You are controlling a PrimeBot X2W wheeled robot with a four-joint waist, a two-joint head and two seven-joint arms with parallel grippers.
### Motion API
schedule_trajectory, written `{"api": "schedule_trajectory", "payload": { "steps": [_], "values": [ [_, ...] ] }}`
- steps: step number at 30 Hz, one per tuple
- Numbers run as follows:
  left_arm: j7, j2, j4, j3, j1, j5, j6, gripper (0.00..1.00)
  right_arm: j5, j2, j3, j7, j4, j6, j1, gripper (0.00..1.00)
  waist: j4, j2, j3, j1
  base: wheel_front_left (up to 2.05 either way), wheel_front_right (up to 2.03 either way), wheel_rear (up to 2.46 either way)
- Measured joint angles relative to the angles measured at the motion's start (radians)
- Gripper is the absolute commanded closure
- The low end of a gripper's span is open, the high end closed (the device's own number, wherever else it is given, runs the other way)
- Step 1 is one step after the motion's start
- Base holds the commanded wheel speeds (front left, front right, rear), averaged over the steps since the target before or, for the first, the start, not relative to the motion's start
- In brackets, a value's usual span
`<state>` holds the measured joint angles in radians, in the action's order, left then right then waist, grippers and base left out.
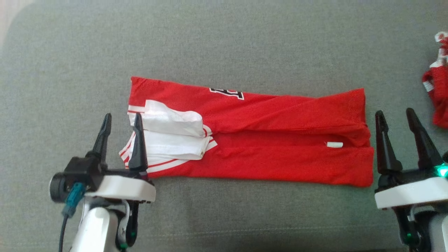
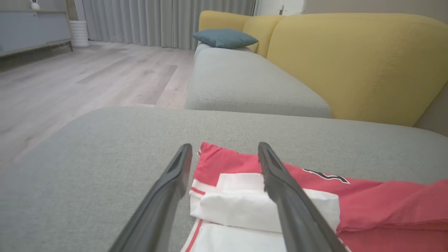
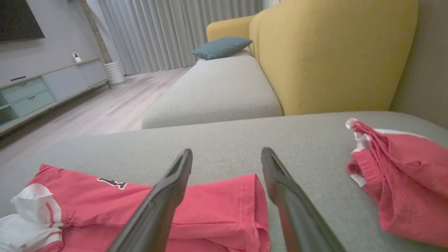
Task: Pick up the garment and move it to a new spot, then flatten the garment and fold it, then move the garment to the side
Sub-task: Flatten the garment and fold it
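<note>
Grey cushion seat (image 1: 224, 45) carries everything.

- Left gripper (image 1: 123, 117): at the garment's left end. Fingers spread wide, nothing held. 1 finger crosses the white folded sleeve fabric (image 1: 168, 129), the other stands over bare cushion just off the garment's edge. Contact with the cloth: cannot tell.
- Right gripper (image 1: 394, 112): just beside the garment's right end, at the hem. Fingers parted, empty.
- Garment (image 1: 266, 140): red jersey, lying flat as a long strip folded lengthwise, between the 2 grippers. White, red-striped sleeves tucked onto its left end. Small white tag (image 1: 335, 144) near its right end, black-and-white number print (image 1: 226, 93) on its far edge.
- Second red-and-white piece (image 1: 439, 94): crumpled, apart from the garment, past its right end.
- Beyond the garment: yellow sofa back (image 2: 350, 63), then a blue pillow (image 2: 224, 37), grey curtains (image 2: 157, 21) farthest. Wood floor (image 2: 87, 77) off its left end.
</note>
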<state>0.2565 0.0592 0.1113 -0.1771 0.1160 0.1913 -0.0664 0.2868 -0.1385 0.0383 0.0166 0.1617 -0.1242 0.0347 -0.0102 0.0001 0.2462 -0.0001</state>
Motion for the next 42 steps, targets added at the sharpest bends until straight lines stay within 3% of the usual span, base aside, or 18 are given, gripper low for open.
{"api": "schedule_trajectory", "payload": {
  "steps": [5, 23, 42],
  "values": [
    [-0.019, 0.017, -0.053, -0.003, -0.037, -0.022, -0.022, 0.0, -0.042, 0.014, 0.007, 0.015, 0.038, 0.0, 0.011, 0.0, -0.006, 0.0, -0.04, 0.0, 0.0, 0.0, 0.0],
    [-0.071, 0.05, -0.127, -0.032, -0.088, -0.033, -0.03, 0.0, -0.058, 0.034, 0.008, 0.058, 0.046, 0.0, 0.066, 0.0, -0.005, 0.0, -0.056, 0.0, 0.0, 0.0, 0.0],
    [-0.03, 0.022, -0.097, -0.107, 0.036, -0.033, -0.021, 0.0, -0.031, -0.014, 0.062, 0.149, -0.264, 0.0, -0.102, 0.0, 0.075, 0.0, 0.103, 0.0, 0.0, 0.0, 0.0]
  ]
}}
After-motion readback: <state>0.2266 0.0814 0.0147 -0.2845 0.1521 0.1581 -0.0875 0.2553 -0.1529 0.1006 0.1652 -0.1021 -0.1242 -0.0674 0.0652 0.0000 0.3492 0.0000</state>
